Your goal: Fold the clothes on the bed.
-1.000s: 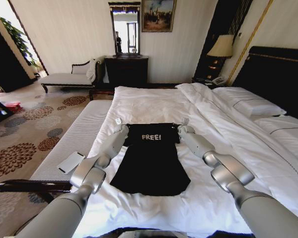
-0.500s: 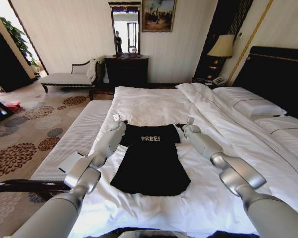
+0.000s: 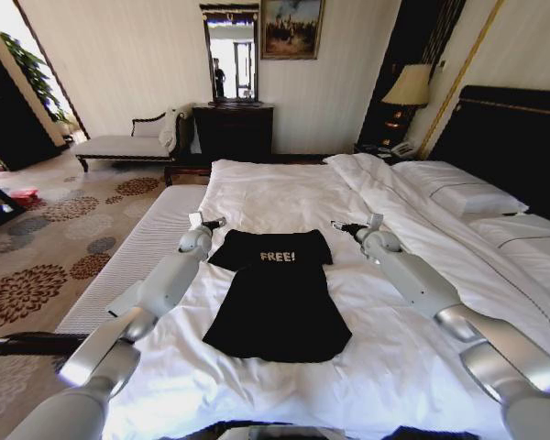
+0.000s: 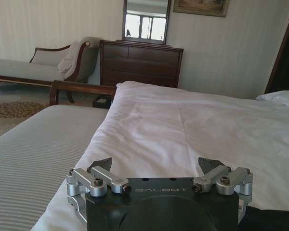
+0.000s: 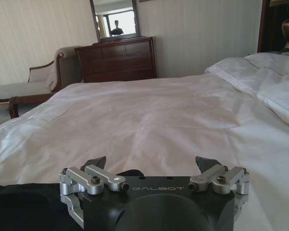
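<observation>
Lying flat on the white duvet of the bed (image 3: 284,197) is one black T-shirt (image 3: 277,298), collar toward the far side, its white "FREE!" lettering (image 3: 278,257) readable and both short sleeves spread. Two hands hover beside it, one at each shoulder. The left hand (image 3: 207,223) sits just beyond the left sleeve, near the bed's left edge; in the left wrist view its fingers (image 4: 100,164) stand wide apart with nothing between them. The right hand (image 3: 348,226) is a little way off the right sleeve, over bare duvet, also spread open and empty; a corner of the black fabric shows just beneath it in the right wrist view.

A striped bench (image 3: 137,257) runs along the left side of the bed with one flat white item (image 3: 121,300) on it, partly hidden by the left arm. Two pillows (image 3: 458,194) lie to the right before the dark headboard (image 3: 518,137). Beyond the bed stand a dresser (image 3: 233,130), a mirror (image 3: 231,53), a chaise (image 3: 124,142) and a lamp (image 3: 408,87). Open duvet surrounds the shirt on every side, broadest toward the far edge.
</observation>
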